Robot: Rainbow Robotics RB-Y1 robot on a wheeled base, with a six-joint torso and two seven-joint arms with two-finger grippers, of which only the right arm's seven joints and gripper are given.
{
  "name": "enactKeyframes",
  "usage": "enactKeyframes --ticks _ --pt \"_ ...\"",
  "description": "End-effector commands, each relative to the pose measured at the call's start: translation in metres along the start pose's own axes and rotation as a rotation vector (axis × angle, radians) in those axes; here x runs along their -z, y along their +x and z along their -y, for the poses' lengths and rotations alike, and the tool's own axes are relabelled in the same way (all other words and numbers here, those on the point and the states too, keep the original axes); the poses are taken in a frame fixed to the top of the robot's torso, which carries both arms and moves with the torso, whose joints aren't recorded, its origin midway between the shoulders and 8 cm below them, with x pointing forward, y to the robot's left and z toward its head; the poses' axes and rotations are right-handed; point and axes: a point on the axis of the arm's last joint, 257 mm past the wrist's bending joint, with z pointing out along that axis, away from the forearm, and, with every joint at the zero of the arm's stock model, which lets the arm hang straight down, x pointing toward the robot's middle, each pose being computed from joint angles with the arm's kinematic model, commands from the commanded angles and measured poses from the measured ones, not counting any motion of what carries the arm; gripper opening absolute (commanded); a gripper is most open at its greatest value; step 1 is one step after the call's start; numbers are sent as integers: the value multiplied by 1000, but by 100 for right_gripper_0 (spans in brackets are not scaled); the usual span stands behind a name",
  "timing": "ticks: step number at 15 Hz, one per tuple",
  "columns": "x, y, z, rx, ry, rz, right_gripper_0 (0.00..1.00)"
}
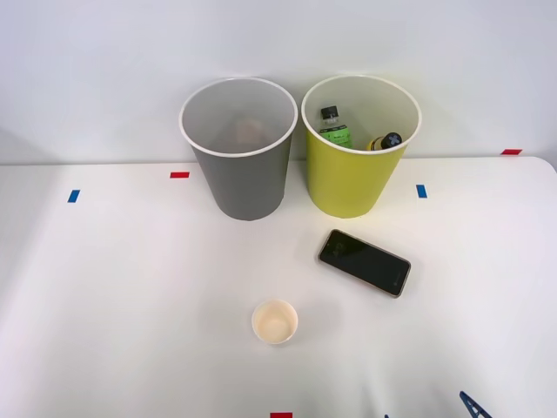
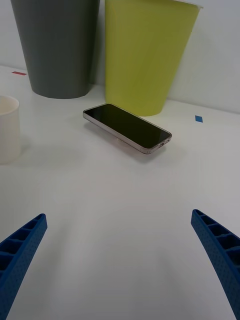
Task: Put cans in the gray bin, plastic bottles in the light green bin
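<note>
The gray bin [image 1: 239, 165] and the light green bin [image 1: 357, 161] stand side by side at the back of the white table. Two plastic bottles rest inside the light green bin: a clear one with a green label [image 1: 334, 127] and a yellow one [image 1: 383, 142], both black-capped. A faint reddish shape [image 1: 249, 131] lies inside the gray bin; I cannot tell what it is. My right gripper [image 2: 120, 265] hovers low over the table's front right, open and holding nothing. One blue fingertip [image 1: 474, 406] shows at the front view's bottom edge. Both bins [image 2: 59, 47] [image 2: 145, 55] stand ahead of the fingers.
A black phone [image 1: 364, 261] [image 2: 127, 126] lies flat in front of the light green bin, between it and my gripper. A cream paper cup [image 1: 275, 321] [image 2: 7, 129] stands upright at front centre. Red and blue tape marks dot the table.
</note>
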Motion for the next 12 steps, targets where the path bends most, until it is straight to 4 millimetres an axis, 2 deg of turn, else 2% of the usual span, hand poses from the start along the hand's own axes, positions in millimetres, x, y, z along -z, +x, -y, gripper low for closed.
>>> enactKeyframes --ticks 1,12 --pt "0 0 0 0 0 0 100" --pt "0 0 0 0 0 0 100"
